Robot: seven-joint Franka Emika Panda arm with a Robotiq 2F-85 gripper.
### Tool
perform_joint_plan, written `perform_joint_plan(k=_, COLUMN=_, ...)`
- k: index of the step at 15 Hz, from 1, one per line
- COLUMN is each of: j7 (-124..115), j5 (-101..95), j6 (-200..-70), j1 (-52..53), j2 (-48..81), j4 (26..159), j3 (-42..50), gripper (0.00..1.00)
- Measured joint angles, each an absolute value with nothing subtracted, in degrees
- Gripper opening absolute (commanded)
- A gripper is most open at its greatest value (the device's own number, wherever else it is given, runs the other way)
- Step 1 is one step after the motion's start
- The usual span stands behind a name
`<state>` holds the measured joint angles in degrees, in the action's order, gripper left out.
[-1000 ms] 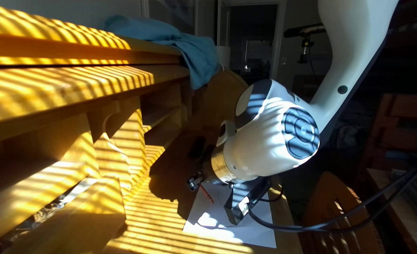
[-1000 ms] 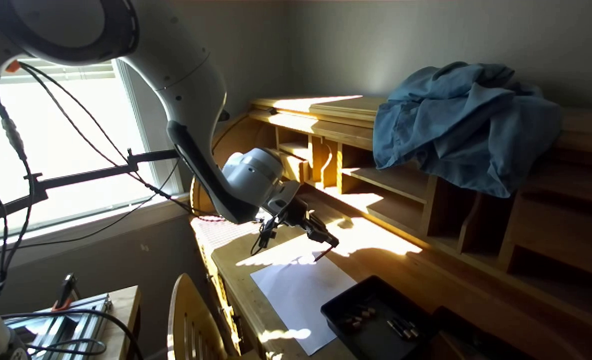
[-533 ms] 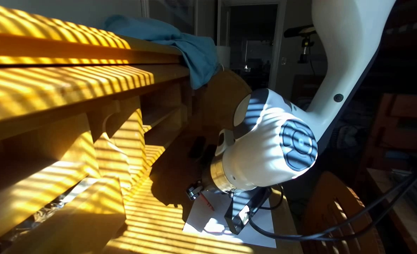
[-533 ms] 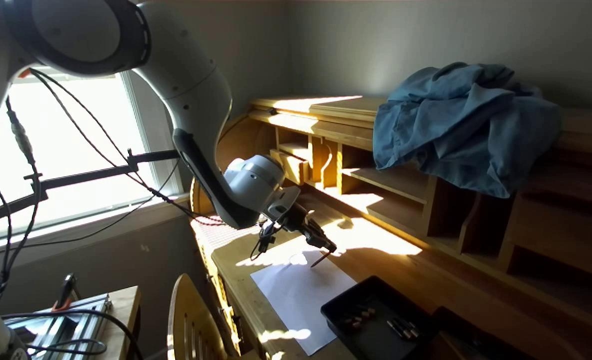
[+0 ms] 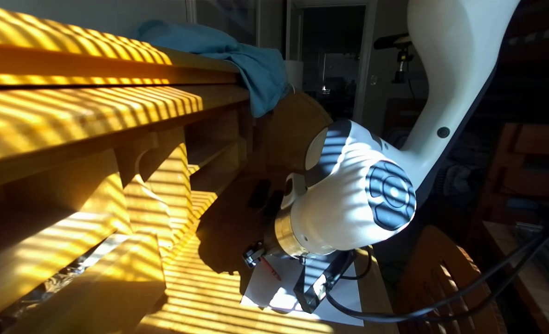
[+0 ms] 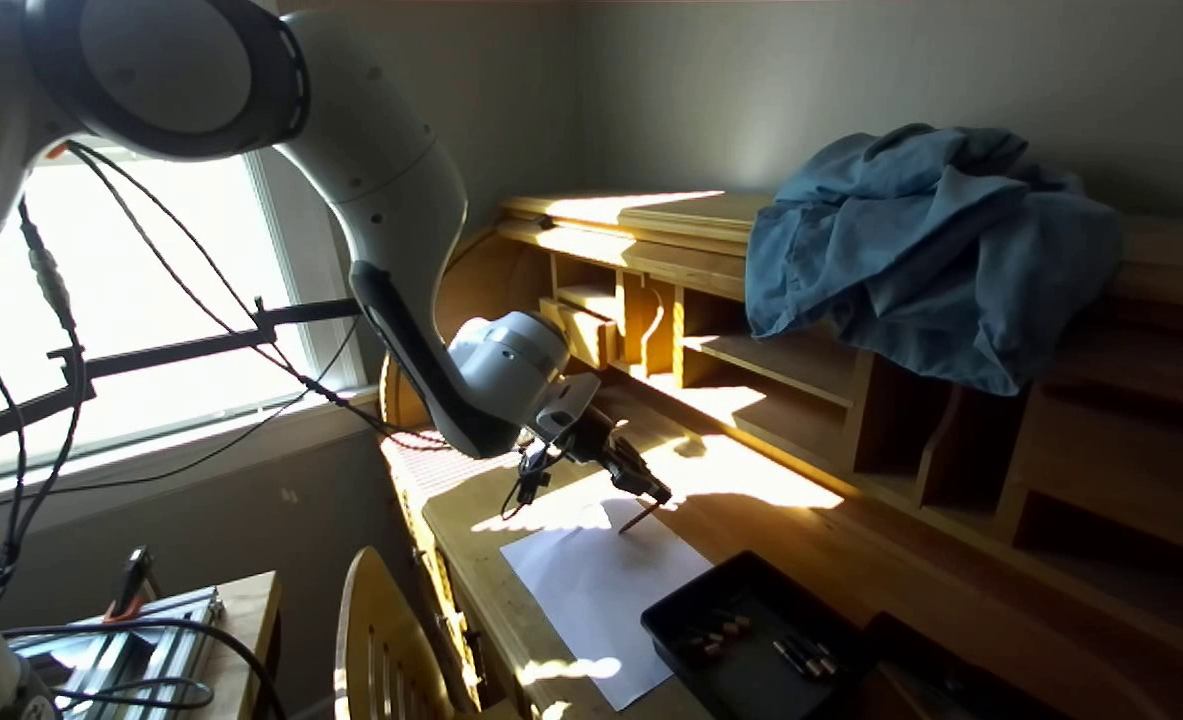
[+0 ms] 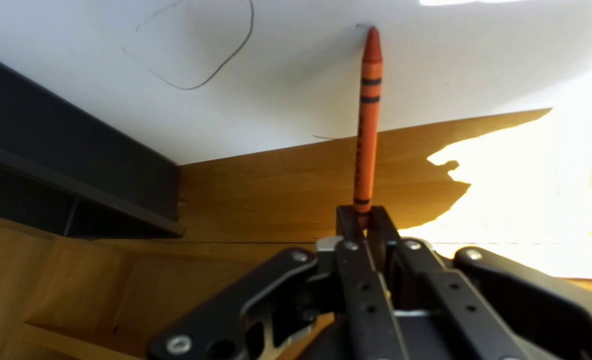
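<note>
One orange crayon [image 7: 367, 135], pinched by its back end in the gripper [image 7: 363, 216], with the fingers almost together and only a crayon's thickness between. Below the fingers, brown desk [image 7: 255, 200]. Nearly all of the crayon poking out ahead, past the edge of the white paper [image 7: 275, 120], slanting down to it. Right by the red tip [image 7: 373, 44], a tiny dark mark [image 7: 362, 25] on the paper. Hard to tell: tip touching the paper, or only just above.

To do this bit well, probably best to pinch tight but push softly. With so much crayon out front, maybe easy to twist or snap under a hard shove. Better to go slowly, at one height, minding the tip more than its blurry shadow [image 7: 306, 65].

Farther ahead of the gripper, to the left in the wrist view, a thin curvy line [image 7: 225, 62] on the paper. Off to the right there, a big sun patch [image 7: 536, 195], too bright for seeing much. To the lower right of the gripper in an exterior view, a black tray [image 6: 761, 600], with a few little sticks [image 6: 806, 657] inside. Beyond the gripper there, wooden shelves [image 6: 791, 370], and up on top, a crumpled blue cloth [image 6: 921, 250]. Far to the left, a bright window [image 6: 151, 290].
</note>
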<state>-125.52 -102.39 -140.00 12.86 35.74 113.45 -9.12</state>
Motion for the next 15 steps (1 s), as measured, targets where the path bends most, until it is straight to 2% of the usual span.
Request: perform_joint_plan(k=15, j7=-123.46, j5=-102.39, j6=-133.31, j1=12.8, j2=36.89, j4=113.78, j3=-9.25, gripper=0.02)
